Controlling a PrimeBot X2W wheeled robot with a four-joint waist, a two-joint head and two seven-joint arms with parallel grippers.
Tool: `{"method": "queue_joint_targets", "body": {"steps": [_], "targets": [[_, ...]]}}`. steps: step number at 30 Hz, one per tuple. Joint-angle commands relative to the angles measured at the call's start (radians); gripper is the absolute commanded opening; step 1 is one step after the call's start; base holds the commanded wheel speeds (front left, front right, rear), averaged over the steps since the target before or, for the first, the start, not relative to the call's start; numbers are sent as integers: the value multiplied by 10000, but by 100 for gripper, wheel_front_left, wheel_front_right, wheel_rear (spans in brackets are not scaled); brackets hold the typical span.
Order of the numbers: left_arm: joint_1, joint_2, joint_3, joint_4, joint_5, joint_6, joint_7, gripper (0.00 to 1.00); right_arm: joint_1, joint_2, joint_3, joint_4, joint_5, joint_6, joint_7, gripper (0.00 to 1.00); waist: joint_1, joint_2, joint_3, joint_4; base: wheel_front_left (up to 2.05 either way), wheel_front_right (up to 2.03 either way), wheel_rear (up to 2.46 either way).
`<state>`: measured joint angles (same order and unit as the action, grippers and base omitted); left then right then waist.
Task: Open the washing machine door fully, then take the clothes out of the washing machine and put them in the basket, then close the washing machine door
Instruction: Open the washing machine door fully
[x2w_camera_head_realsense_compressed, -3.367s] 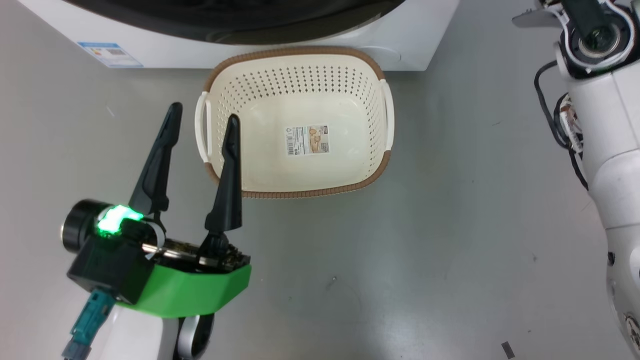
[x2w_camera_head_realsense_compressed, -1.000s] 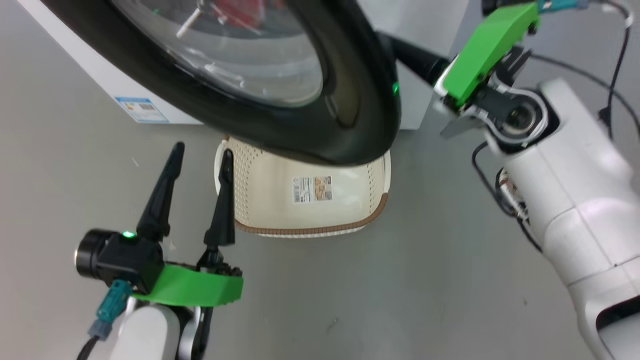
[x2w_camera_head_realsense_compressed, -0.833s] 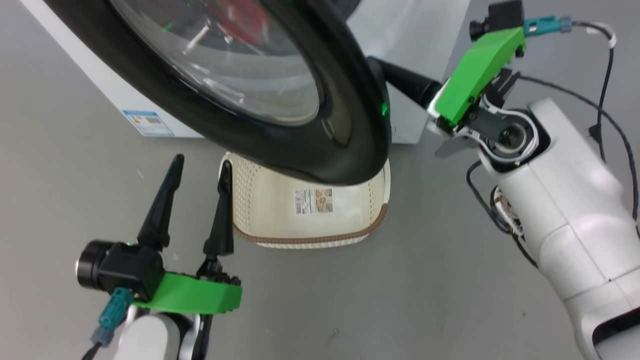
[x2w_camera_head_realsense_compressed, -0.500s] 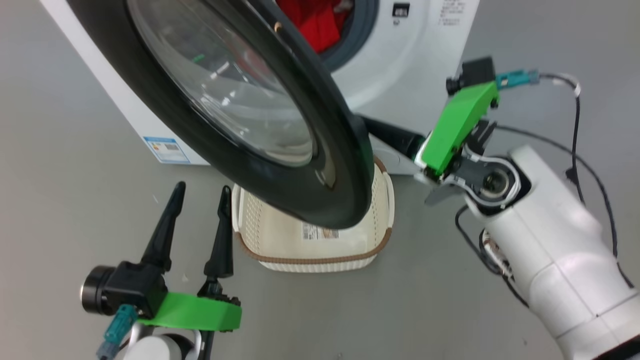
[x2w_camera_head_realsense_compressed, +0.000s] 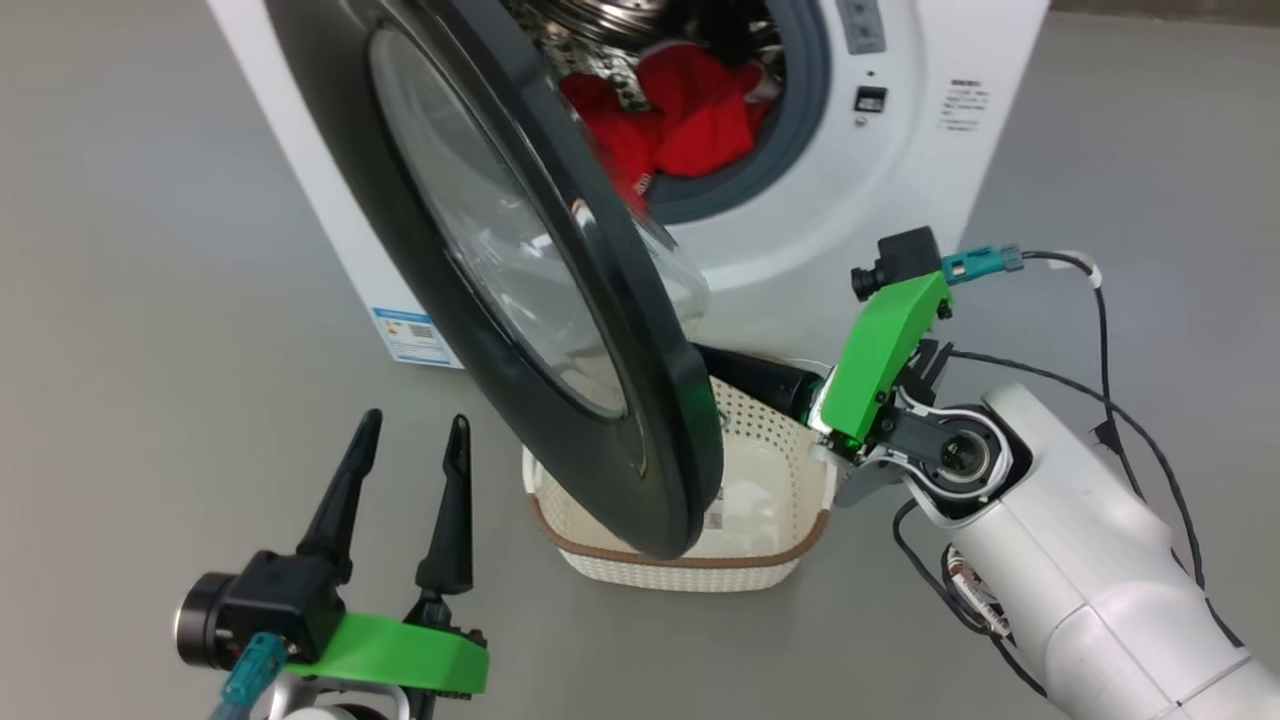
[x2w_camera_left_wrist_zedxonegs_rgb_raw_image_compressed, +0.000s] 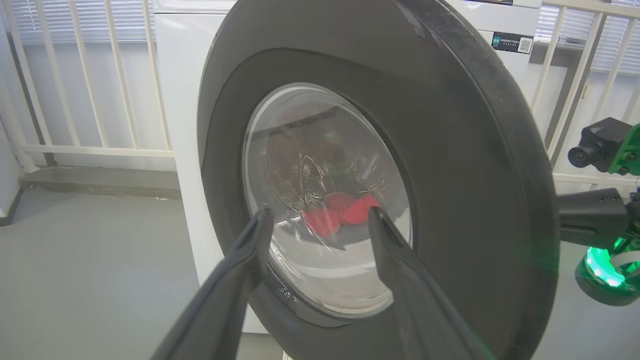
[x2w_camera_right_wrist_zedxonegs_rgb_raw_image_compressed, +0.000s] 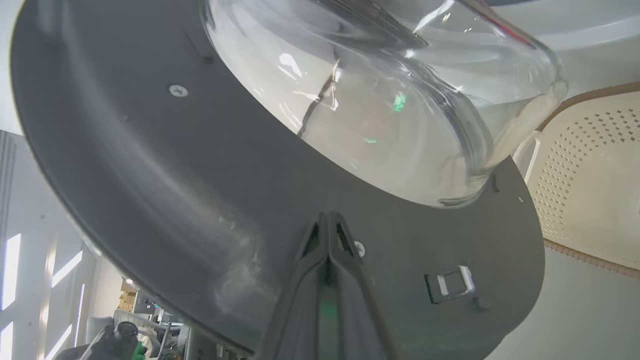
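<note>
Head: smooth grey floor (x2w_camera_head_realsense_compressed: 150, 250). White front-loading washing machine (x2w_camera_head_realsense_compressed: 880, 200); its glossy black round glass-windowed door (x2w_camera_head_realsense_compressed: 560, 330) half open. Bright red clothes (x2w_camera_head_realsense_compressed: 690, 120) in drum. Cream perforated brown-rimmed basket (x2w_camera_head_realsense_compressed: 700, 572) on floor under door. Left gripper (x2w_camera_head_realsense_compressed: 416, 420) spread wide, empty.
Left wrist: white railing (x2w_camera_left_wrist_zedxonegs_rgb_raw_image_compressed: 100, 75) behind machine.
Right wrist: right gripper (x2w_camera_right_wrist_zedxonegs_rgb_raw_image_compressed: 327, 217) pinched closed, empty, tips against door's inner face.

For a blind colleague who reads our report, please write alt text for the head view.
The washing machine door stands partly open, and the shut right gripper reaches behind its lower edge. Red clothes lie in the drum, the basket sits under the door, and the open left gripper hovers at lower left.
</note>
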<state>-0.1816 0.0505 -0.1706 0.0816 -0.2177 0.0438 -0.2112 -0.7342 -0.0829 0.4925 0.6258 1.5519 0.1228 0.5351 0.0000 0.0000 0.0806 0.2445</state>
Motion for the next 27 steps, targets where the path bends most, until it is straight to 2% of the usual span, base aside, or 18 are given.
{"method": "queue_joint_targets", "body": {"steps": [1, 27], "targets": [[-66, 187, 260, -303, -109, 96, 47, 100, 125, 310, 101, -410, 118, 79, 39, 0, 0, 0, -188, 345, 0, 0, 0], [43, 190, 107, -233, -431, 274, 100, 100, 631, 324, 848, -1137, 591, 79, 414, 0, 0, 0, -260, 1860, 0, 0, 0]]}}
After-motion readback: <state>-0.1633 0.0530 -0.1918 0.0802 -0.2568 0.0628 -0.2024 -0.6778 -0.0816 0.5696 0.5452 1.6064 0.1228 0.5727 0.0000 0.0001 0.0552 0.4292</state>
